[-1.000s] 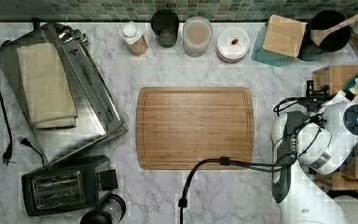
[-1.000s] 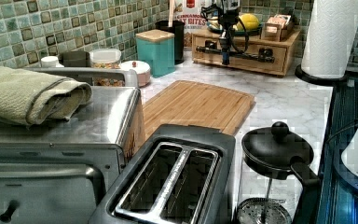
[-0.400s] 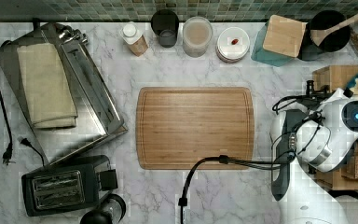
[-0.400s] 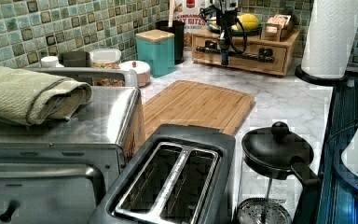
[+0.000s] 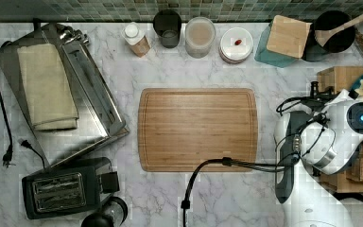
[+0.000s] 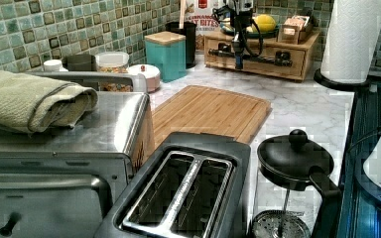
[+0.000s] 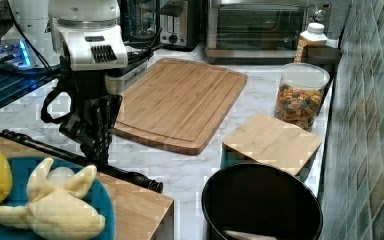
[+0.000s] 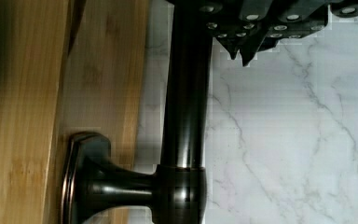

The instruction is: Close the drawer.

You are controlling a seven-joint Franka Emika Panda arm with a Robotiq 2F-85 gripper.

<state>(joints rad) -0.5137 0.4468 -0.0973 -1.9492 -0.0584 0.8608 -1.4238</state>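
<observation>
The drawer (image 6: 297, 52) is the front of the light-wood stand (image 5: 333, 78) at the top view's right. In the left view its front sits nearly flush with the stand. A black bar handle (image 6: 260, 58) runs across it. My gripper (image 6: 238, 63) hangs down at that handle. Seen from the right view, the gripper (image 7: 97, 150) meets the bar (image 7: 130, 176) in front of the stand. In the wrist view, the shut fingertips (image 8: 242, 46) rest against the outer, marble side of the bar (image 8: 184, 107), opposite the drawer front (image 8: 23, 116).
A large cutting board (image 5: 197, 128) lies mid-counter beside my arm (image 5: 340, 132). A teal canister with a wooden lid (image 5: 287, 38) and a black pot (image 5: 333, 30) stand near the stand. A blue plate of fruit (image 7: 40, 200) sits on top. A paper towel roll (image 6: 352, 39) stands close by.
The arm has not moved. The gripper stays at the handle.
</observation>
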